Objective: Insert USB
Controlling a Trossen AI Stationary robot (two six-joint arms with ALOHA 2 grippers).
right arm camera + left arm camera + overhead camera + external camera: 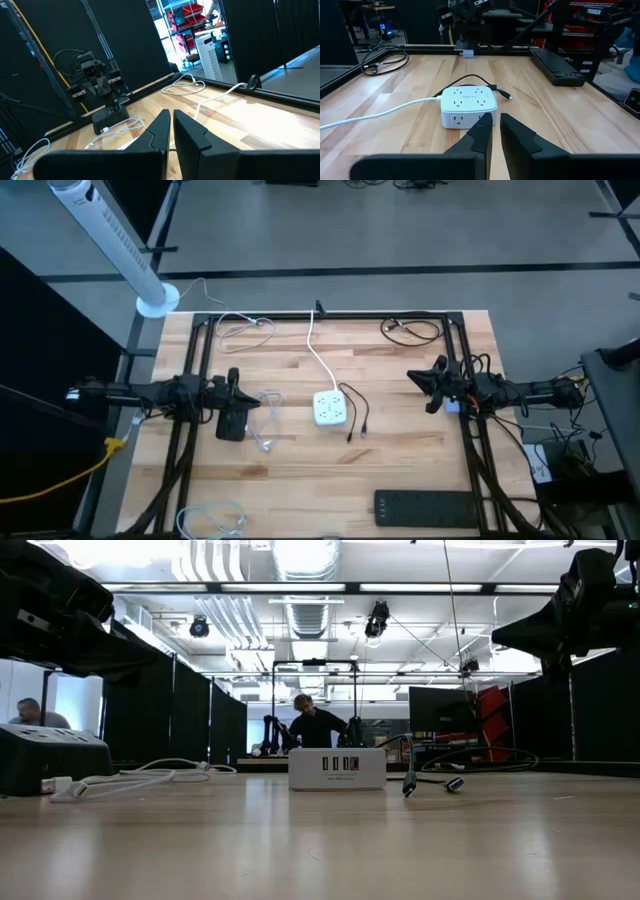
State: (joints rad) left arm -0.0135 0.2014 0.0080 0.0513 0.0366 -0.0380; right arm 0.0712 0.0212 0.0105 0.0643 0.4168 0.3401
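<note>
A white power cube sits at mid-table on its base, its white cord running to the far edge. The low view shows USB ports on the cube's near face. A black USB cable lies just right of the cube, its plug ends resting on the wood. My left gripper hovers left of the cube, shut and empty; in its wrist view the cube lies just ahead of the fingers. My right gripper hovers right of the cube, shut and empty.
A black adapter box with a thin white lead lies below my left gripper. A black power strip lies at the near right. Coiled cables lie at the far left, far right and near left. A person is beyond the table.
</note>
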